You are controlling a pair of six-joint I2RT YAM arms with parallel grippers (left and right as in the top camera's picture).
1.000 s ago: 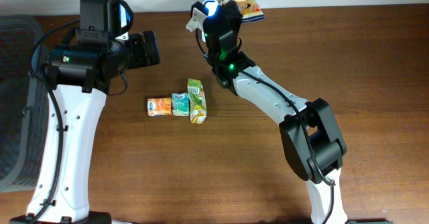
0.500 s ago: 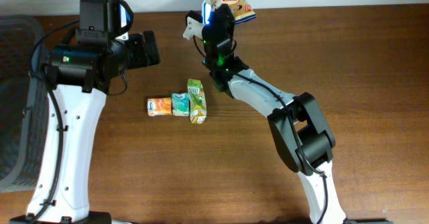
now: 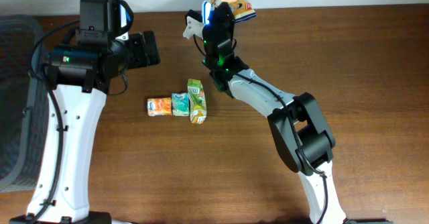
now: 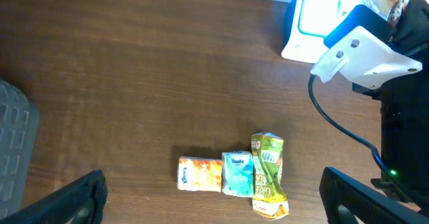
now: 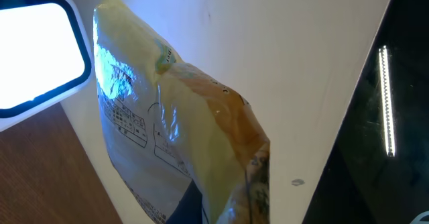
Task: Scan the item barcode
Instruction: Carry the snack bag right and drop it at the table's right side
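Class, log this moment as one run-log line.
right gripper: shut on snack bag | bag: beside lit scanner | left gripper: open, empty | three packets: on table

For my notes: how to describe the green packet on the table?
On the brown table, three small packets lie in a row. The green packet ends it on the right arm's side, longer than the teal packet and orange packet.

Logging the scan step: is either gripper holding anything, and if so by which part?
The right gripper holds the snack bag by one end, and the rest of the bag sticks out beside the lit scanner. The left gripper is open and empty.
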